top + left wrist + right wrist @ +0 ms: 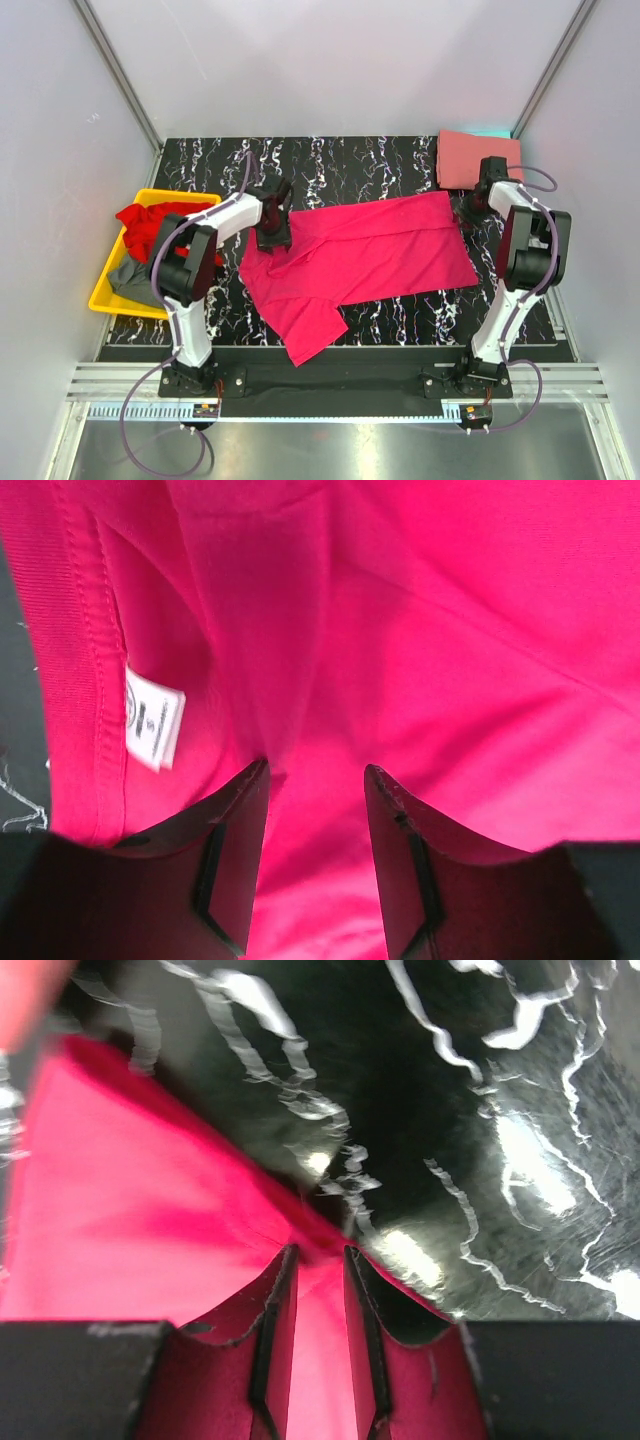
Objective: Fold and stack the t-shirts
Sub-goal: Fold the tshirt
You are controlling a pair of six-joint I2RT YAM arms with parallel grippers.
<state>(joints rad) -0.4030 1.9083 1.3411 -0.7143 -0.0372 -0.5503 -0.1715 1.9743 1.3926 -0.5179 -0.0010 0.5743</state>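
Magenta t-shirt [370, 250] lies partly folded on table [330, 160], long axis left–right between the arms. Right fingers [468, 212] pinch its right hem corner. Left fingers [272, 238] straddle a fold beside collar label [152, 720]; clamping unclear.

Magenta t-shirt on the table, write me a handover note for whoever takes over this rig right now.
Left gripper: jaws apart, fingertips down on the magenta t-shirt beside its collar label.
Right gripper: closed on that shirt's back right corner.
Things: the magenta t-shirt lies across the table, its back side folded over. The salmon t-shirt lies folded at the back right corner. The red t-shirt and grey t-shirt are crumpled in the yellow bin.
Done: salmon folded.
Left: finish folding the magenta one, stack it, then do red and grey.
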